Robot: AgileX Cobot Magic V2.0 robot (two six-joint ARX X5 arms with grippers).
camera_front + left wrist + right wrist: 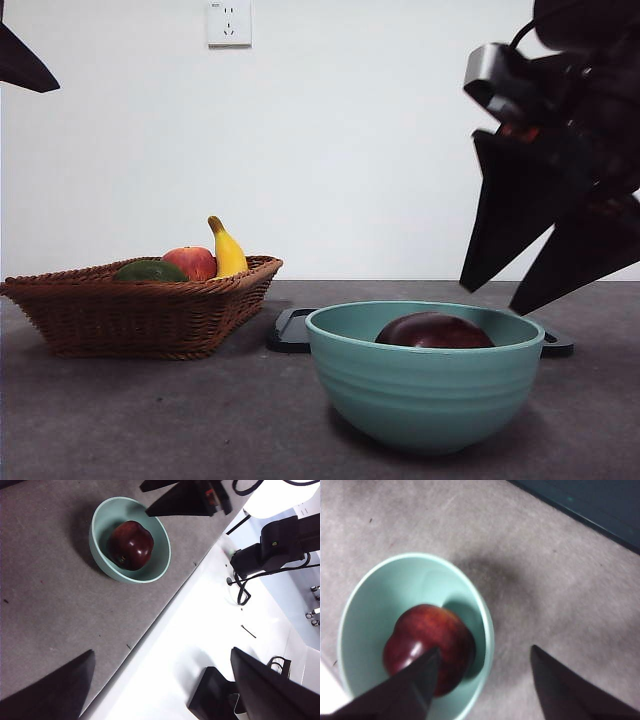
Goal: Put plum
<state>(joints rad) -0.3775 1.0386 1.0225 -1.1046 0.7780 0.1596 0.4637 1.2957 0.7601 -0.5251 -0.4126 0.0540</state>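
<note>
Front view showed the plum (434,331) already lying inside the teal bowl (425,395), only its dark glossy top rising above the rim. The right tool (500,295) hung above and to one side of the bowl, its two black jaws spread apart and holding nothing. From the right wrist view the same jaws stood wide, one over the plum (427,647) and the other over bare grey surface (560,580) outside the bowl (380,585), with no contact between jaw and fruit that I could see.

By my judgement the grasping step was still to come: the fruit sat ungripped in the bowl and the tool was coming down to it. What seemed next was a grasp, and that would call for lowering the jaws around the plum so that the jaw nearest the rim did not catch the bowl and tip or drag it.

The left tool (160,690) waited high over the surface edge, jaws spread and empty; from its wrist view the bowl (102,555) held the plum (131,545) alone, resting toward one side of the hollow.

Well apart from the bowl stood a woven wicker basket (140,315). It carried a red-orange apple (191,262), a yellow banana (227,250) standing up at the back, and a dark green fruit (150,271) beside the apple. A flat black object (292,330) lay on the surface behind the bowl, partly hidden by it
</note>
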